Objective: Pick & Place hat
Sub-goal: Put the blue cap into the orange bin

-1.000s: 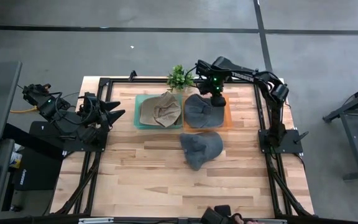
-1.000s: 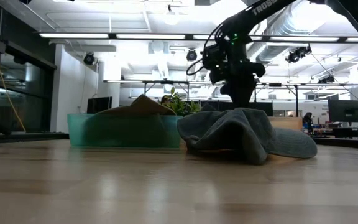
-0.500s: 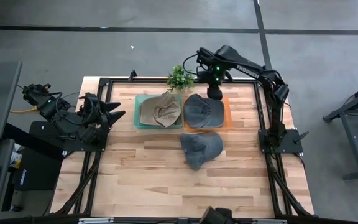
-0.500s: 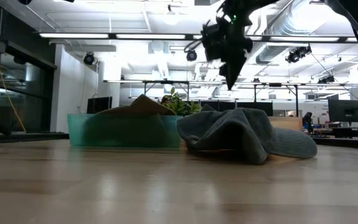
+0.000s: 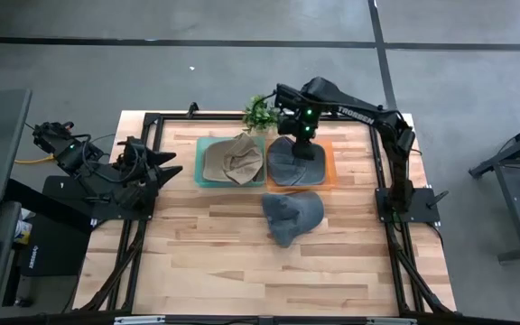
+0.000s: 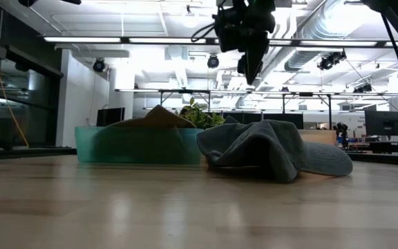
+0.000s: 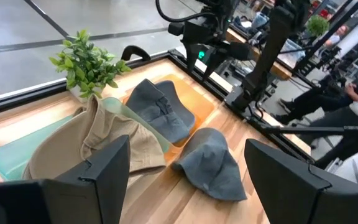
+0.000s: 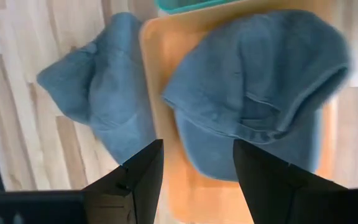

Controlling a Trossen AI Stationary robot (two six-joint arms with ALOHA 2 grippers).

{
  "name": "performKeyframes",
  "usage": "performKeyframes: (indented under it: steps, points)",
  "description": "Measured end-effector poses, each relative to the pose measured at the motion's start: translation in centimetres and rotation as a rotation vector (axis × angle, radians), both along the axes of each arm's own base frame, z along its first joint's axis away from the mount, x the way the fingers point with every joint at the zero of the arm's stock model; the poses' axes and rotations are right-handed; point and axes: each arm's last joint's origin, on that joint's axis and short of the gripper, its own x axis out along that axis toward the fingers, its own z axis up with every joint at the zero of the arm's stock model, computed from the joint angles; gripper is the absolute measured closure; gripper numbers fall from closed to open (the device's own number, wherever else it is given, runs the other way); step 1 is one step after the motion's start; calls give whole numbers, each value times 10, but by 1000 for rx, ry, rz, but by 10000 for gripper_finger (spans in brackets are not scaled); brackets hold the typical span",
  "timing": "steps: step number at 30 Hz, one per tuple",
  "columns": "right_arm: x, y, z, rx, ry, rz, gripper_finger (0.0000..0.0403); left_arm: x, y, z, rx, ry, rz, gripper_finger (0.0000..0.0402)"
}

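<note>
A grey-blue cap (image 5: 287, 162) lies in the orange tray (image 5: 329, 171), also seen in the right wrist view (image 8: 260, 93). A tan hat (image 5: 231, 161) lies in the teal tray (image 5: 201, 171) beside it. A second grey hat (image 5: 292, 215) lies crumpled on the bare table nearer the front; it also shows in the low view (image 6: 268, 149). My right gripper (image 5: 301, 146) hangs open and empty high above the orange tray; it also shows in the low view (image 6: 249, 66) and its own wrist view (image 8: 197, 180). My left gripper (image 5: 171, 165) waits open at the table's left edge.
A small potted plant (image 5: 260, 113) stands at the far edge behind the trays. A black frame rail (image 5: 152, 135) runs around the table. Bare wood lies in front of the grey hat toward the near edge.
My right gripper has gone up from just over the cap in the orange tray and a little toward the table's left. The cap stays lying in the tray.
</note>
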Motion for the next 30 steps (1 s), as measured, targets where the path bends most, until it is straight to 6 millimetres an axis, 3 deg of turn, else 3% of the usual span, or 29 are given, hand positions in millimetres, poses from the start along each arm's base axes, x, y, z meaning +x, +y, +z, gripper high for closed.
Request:
performKeyframes:
  steps: [5, 13, 25, 30]
  points:
    - [10, 25, -5, 24, 38, 0, 215, 0, -1, -3, -2, 19, -22, 126]
    - [5, 65, -11, 69, 65, -50, 215, 5, -6, -29, -21, 81, -65, 126]
    - [-46, 137, -19, 39, -98, -294, 215, 24, -23, -63, -75, 72, -210, 126]
    - [-60, 167, -34, 56, -132, -358, 215, 32, -29, -79, -109, 34, -245, 126]
